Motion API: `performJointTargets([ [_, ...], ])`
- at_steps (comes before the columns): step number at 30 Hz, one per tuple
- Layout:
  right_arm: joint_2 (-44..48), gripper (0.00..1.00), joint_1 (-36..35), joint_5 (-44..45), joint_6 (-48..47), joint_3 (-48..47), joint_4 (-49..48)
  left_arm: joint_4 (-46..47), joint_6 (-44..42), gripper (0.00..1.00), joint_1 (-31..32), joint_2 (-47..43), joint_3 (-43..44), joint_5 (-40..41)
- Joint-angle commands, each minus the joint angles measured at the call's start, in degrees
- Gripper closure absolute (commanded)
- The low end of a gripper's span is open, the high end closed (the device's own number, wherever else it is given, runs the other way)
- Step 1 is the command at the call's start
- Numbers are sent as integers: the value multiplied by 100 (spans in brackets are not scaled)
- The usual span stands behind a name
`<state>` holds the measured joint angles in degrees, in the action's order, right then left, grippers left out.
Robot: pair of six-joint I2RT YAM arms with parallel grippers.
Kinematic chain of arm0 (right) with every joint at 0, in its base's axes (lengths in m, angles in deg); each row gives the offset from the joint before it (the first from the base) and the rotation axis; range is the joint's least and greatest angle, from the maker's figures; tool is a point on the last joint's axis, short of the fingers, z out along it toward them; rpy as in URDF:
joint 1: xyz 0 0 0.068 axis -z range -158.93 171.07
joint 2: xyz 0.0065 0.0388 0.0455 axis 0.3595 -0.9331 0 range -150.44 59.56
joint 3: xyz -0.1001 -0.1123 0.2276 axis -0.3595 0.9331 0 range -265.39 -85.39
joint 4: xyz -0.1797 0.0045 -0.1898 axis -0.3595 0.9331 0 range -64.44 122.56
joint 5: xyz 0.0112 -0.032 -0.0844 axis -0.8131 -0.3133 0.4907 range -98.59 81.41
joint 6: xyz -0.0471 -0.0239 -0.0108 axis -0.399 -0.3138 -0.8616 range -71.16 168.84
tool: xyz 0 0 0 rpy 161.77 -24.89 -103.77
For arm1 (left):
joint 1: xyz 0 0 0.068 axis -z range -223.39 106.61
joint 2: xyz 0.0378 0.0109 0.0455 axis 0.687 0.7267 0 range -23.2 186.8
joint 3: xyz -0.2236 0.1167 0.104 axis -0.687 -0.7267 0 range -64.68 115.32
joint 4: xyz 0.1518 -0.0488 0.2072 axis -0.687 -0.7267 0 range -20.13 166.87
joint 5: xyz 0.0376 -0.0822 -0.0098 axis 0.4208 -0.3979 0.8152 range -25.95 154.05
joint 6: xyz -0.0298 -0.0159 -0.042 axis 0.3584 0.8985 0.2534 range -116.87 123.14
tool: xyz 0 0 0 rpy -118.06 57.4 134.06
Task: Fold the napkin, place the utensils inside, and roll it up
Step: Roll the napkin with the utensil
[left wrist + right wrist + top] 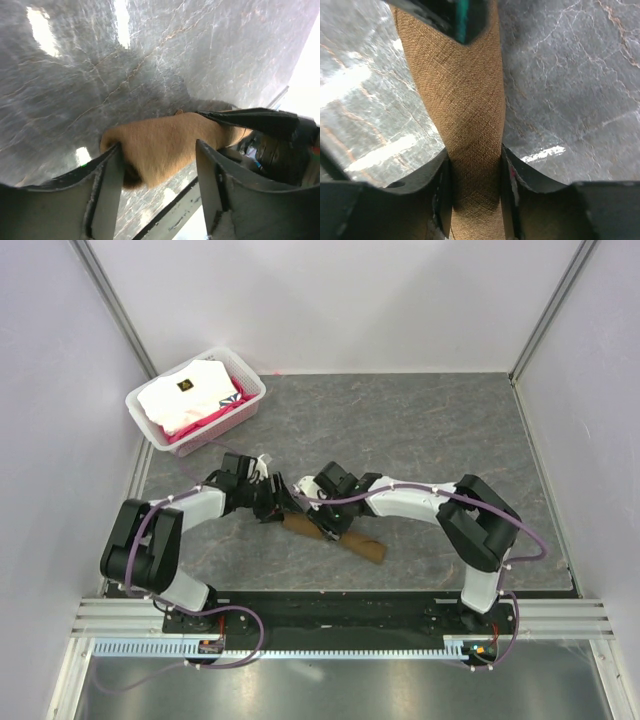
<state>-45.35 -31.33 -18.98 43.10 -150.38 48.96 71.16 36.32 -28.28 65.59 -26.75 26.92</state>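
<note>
The napkin (pixel 362 544) lies on the table as a tight brown roll, slanting from the middle toward the lower right. My right gripper (pixel 325 525) is shut across the middle of the roll, and in the right wrist view both fingers of the right gripper (pixel 475 156) press the napkin (pixel 465 100). My left gripper (pixel 272 508) stands open at the roll's left end. In the left wrist view the napkin runs across behind both open fingertips of the left gripper (pixel 157 146). The utensils are hidden.
A white plastic basket (pixel 147 408) sits at the back left, holding a folded white cloth (pixel 190 390) over a pink one (pixel 205 422). Grey walls enclose the stone-patterned table (pixel 430 430) on three sides. The arms' bases line the near edge.
</note>
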Motion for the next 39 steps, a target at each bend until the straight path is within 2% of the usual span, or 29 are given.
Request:
performJointTargets([
  [1, -644, 58, 343, -1944, 91, -5, 384, -342, -295, 33, -35, -652, 4, 766],
  [5, -961, 60, 652, -2826, -94, -180, 604, -386, -322, 32, -35, -1048, -172, 1110],
  [8, -1172, 60, 828, -3406, -200, -286, 736, -281, -313, 32, -35, -1180, -260, 1041],
  [13, -1541, 60, 1074, -3961, -322, -453, 921, -220, -331, 34, -26, -1171, -374, 997],
  [15, -1647, 59, 1127, -4085, -410, -558, 1052, -141, -331, 37, -26, -1136, -409, 935],
  [19, -1867, 59, 1153, -4129, -498, -708, 1202, 131, -278, 51, -17, -961, -506, 550],
  [22, -1902, 58, 1180, -4094, -481, -760, 1211, 176, -278, 63, -9, -794, -559, 443],
  [23, -1902, 58, 1188, -4085, -472, -769, 1211, 185, -269, 71, -8, -759, -568, 434],
  [25, -1894, 55, 1188, -4059, -463, -796, 1228, 185, -278, 78, -8, -601, -585, 425],
  [28, -1806, 47, 1197, -3814, -428, -822, 1211, 158, -278, 96, -17, -355, -550, 408],
  [29, -1771, 45, 1197, -3708, -420, -822, 1211, 141, -269, 98, -9, -310, -533, 399],
  [30, -1675, 31, 1197, -3585, -385, -822, 1202, 141, -278, 98, -8, -258, -515, 399],
  [34, -1174, 4, 1197, -2952, -87, -665, 887, 53, -287, 98, -8, -56, -427, 443],
  [39, -260, 2, 1127, -2082, 81, -366, 263, -17, -296, 98, -17, 59, -331, 417],
])
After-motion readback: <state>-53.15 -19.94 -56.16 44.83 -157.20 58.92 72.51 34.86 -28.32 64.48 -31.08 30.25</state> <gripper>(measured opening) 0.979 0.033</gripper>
